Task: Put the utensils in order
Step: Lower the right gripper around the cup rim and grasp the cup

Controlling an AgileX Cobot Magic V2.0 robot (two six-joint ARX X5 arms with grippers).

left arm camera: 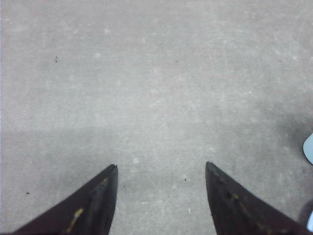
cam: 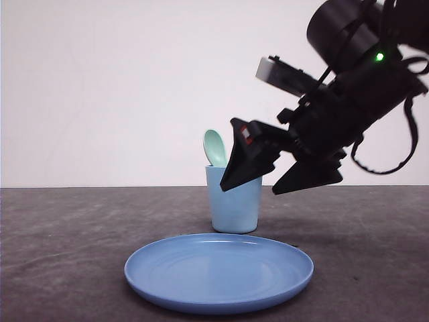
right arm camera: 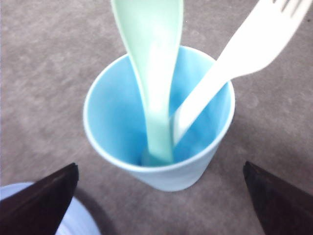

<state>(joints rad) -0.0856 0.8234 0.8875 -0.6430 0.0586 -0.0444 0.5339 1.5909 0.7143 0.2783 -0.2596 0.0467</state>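
Starting at your left: the left claw (left arm camera: 161,196) hangs w/ jaws wide apart over bare grey surface (left arm camera: 156,73), holding nothing, so no trouble there unless you swing it across toward the plate edge showing at the side of its wrist view. Moving in, the blue plate (cam: 218,272) lies in front of the cup (cam: 234,201), near but not touching, and it's bare. The cup stands upright w/ both utensils in it: the green spoon (cam: 214,147) handle-down, bowl sticking up above the rim, and the white fork (right arm camera: 244,54) also handle-down, tines up, leaning on the opposite side of the rim. Then the right claw (cam: 281,178), tilted steeply down, jaws spread wide, nothing gripped; from the front its near finger overlaps the cup's rim, and in the wrist view the fingers straddle the cup w/ room each side. Risk as I read it: the cup looks light and top-heavy w/ two long handles leaning out. Drop or sweep that claw sideways and a finger could catch the rim or the fork, tipping the cup and spilling both. Close too early and you'd likely squeeze the cup itself, not a utensil.
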